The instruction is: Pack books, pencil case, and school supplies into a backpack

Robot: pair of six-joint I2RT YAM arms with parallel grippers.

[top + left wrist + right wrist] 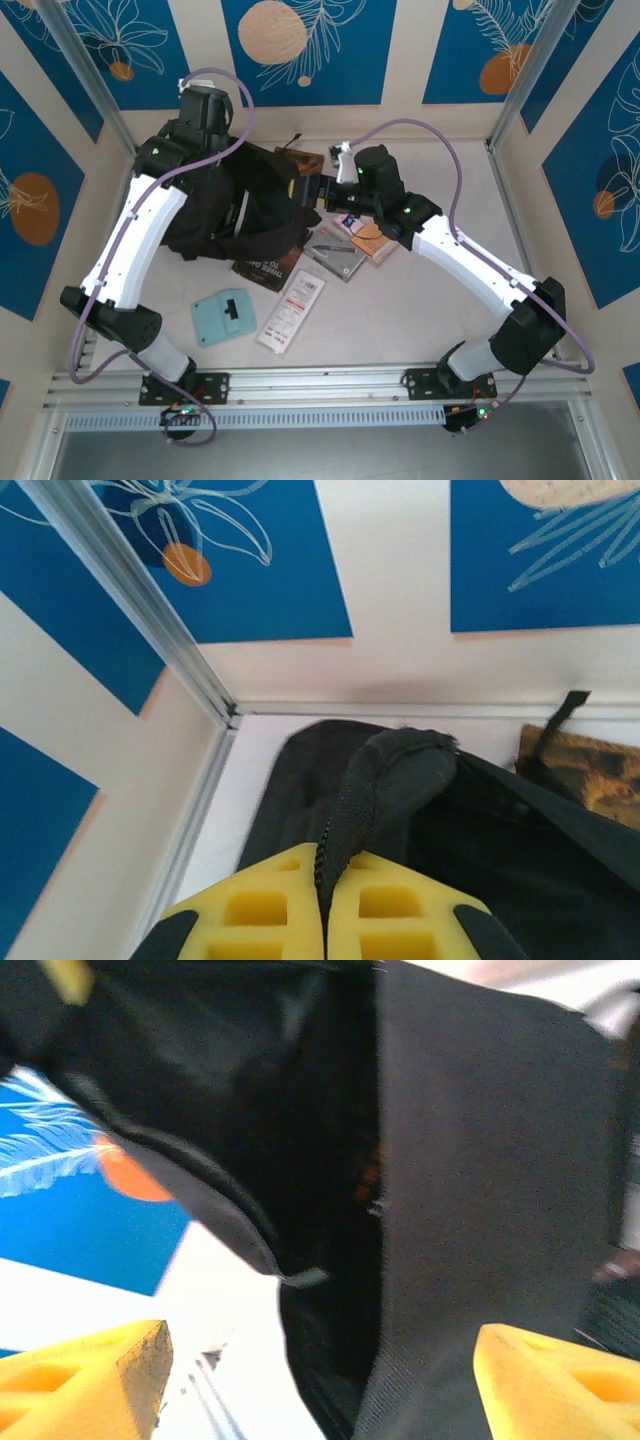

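The soft black backpack [240, 215] slumps at the far left of the table [420, 320], and its zippered edge is pinched tight in the left claw [322, 890], between blocky yellow fingers. The right claw [320, 1360] stands wide at the bag's dark mouth, with smooth fabric folds ahead of its pads. Nearer lie a flat rounded teal piece [224, 316], a long white packet [291, 310], a grey rectangular case [335, 255] and a dark brown paperback [268, 272] at the bag's edge.

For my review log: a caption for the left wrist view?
Left gripper shut on a raised fold of the backpack, wall behind.
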